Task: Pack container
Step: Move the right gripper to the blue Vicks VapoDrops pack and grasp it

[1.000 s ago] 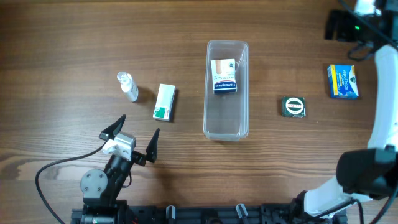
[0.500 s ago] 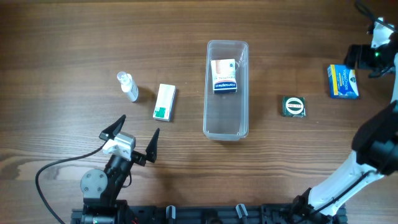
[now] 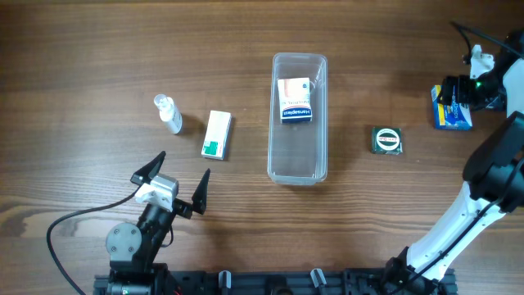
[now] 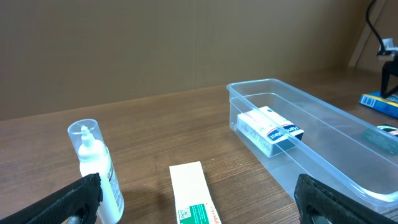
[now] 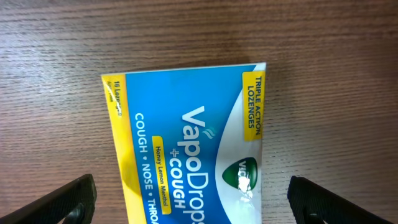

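The long clear container (image 3: 298, 123) lies mid-table with a white, red and blue box (image 3: 295, 100) in its far half; it also shows in the left wrist view (image 4: 323, 134). My right gripper (image 3: 460, 93) is open, directly above the blue and yellow cough-drop box (image 3: 452, 115), its fingers straddling the box (image 5: 186, 149) in the right wrist view. My left gripper (image 3: 178, 185) is open and empty near the front edge, facing a white and green box (image 3: 216, 134) and a small white bottle with a clear cap (image 3: 169, 114).
A dark green square packet (image 3: 386, 140) lies between the container and the cough-drop box. The white and green box (image 4: 194, 200) and the bottle (image 4: 96, 165) sit close in front of the left fingers. A black cable trails at the front left.
My right gripper has come down from the far right corner toward me and now sits over the cough-drop box. The left arm and all objects have not moved.
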You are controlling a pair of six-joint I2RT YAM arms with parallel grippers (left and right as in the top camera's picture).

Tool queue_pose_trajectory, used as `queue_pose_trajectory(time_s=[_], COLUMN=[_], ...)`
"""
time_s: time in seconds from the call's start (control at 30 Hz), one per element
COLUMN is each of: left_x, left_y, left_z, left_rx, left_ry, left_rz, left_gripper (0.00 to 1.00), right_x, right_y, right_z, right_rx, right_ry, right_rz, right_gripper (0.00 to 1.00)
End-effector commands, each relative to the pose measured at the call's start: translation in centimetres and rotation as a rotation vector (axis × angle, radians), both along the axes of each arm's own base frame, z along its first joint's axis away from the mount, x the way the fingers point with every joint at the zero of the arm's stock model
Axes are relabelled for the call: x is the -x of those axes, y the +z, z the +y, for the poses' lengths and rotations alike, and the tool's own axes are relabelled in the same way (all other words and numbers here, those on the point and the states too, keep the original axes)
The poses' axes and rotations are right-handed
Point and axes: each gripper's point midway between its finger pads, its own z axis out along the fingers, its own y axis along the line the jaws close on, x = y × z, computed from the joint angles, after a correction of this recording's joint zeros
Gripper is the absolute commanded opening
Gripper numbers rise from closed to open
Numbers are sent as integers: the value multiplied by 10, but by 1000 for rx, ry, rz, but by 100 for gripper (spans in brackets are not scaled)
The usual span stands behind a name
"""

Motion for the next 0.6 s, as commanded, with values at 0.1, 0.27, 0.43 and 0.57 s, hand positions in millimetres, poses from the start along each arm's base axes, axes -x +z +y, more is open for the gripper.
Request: queue_pose_trajectory(time_s=[0.1,0.27,0.43,0.57], left_x=[-1,-1,-1,-1], left_y=[-1,-1,-1,-1], left_z=[2,2,2,2], left_rx=[-8,-8,-8,-8], left_ry=[9,9,9,9], left_rz=[-3,-3,-2,-3], left_gripper=[100,100,100,100], right_x=[16,18,17,13], right_y=[-45,-51,-49,-41], right_z=[7,7,2,0], right_rx=[-35,-32,-10,-3], right_ry=[26,30,-4,-26], right_rz=[81,80,83,62], right_gripper=[100,100,91,83])
